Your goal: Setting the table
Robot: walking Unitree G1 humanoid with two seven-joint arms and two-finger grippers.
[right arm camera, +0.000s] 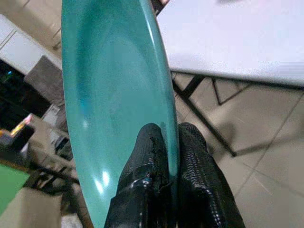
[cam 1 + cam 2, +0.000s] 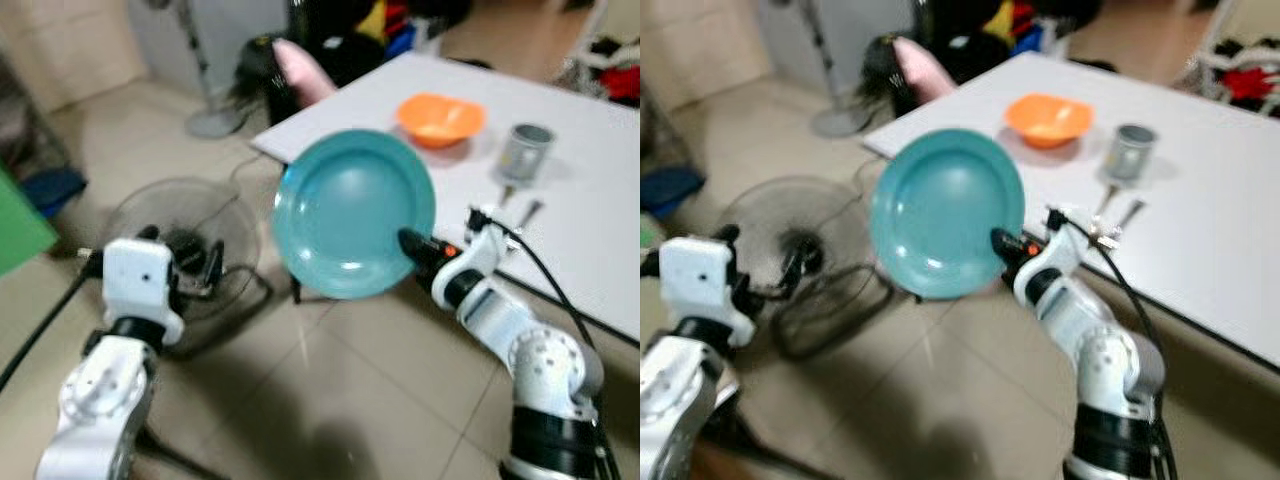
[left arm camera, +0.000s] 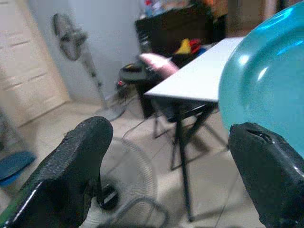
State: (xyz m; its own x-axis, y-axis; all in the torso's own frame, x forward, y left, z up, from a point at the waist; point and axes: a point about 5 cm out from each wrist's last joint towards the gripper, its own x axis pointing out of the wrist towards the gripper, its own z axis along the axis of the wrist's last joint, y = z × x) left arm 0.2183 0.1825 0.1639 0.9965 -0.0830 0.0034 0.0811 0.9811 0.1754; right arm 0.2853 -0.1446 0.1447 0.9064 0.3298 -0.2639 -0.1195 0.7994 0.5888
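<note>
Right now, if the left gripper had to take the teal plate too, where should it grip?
Probably the rim opposite the right gripper, coming from the robot's left. The teal plate is held nearly upright, face toward the robot, right fingers pinching one rim edge. The left gripper is open, so it could straddle the thin free rim.

My right gripper pinches the rim of the plate at its four o'clock edge, holding it up on edge just off the near corner of the table. On the table, the bowl sits at one to two o'clock from the plate, the cup at three o'clock from the bowl, and cutlery just in front of the cup. My left gripper hangs well apart at nine o'clock, fingers spread, above a floor fan lying on the floor.
</note>
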